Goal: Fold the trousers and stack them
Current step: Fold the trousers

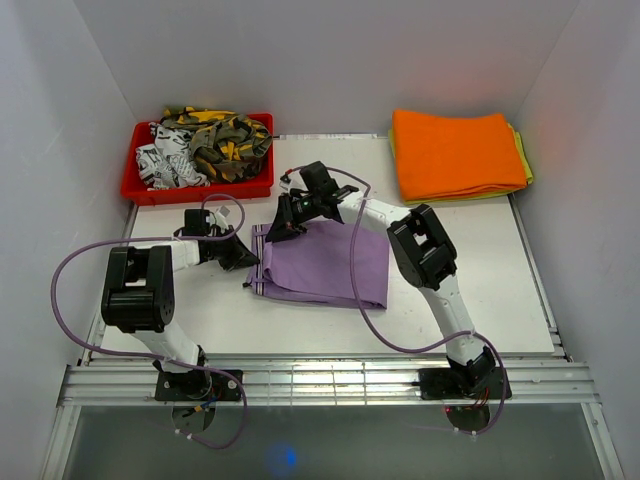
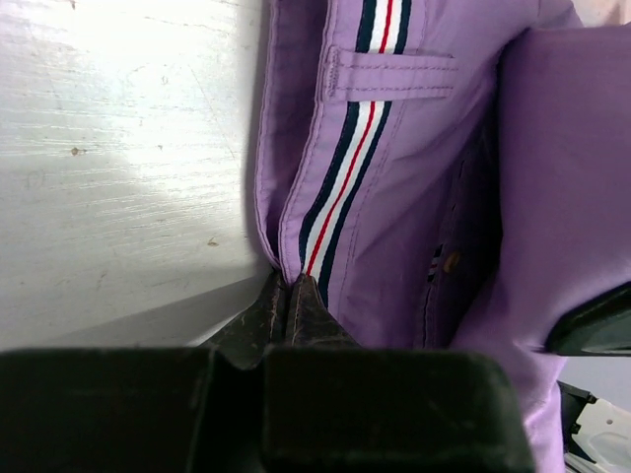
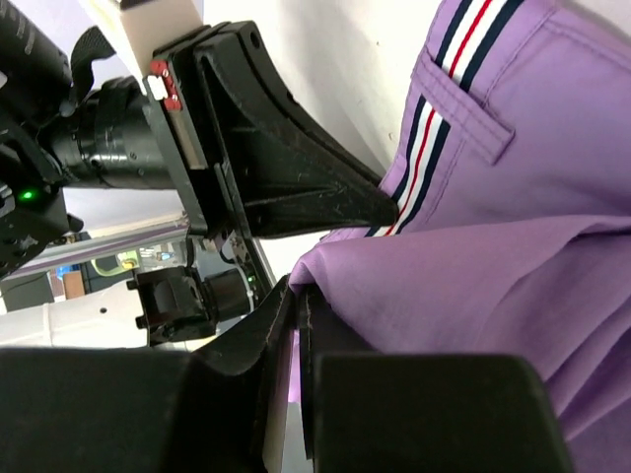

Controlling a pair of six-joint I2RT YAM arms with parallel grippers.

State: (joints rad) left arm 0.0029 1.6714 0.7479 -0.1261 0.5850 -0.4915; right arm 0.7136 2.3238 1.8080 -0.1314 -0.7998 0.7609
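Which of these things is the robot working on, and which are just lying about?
In the job: lilac trousers, left gripper, right gripper, both pinching them.
Lying about: red bin, patterned garments in it, orange and yellow-green cloths.

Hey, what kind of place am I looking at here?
Likely a robotics lab's laundry-folding cell: two arms bolted to a white-walled table, lilac trousers, a red bin of clothes.

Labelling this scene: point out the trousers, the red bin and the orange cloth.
trousers (image 1: 330, 265), top view, middle of the folded fabric.
red bin (image 1: 200, 190), top view, near wall.
orange cloth (image 1: 455, 150), top view, top face.
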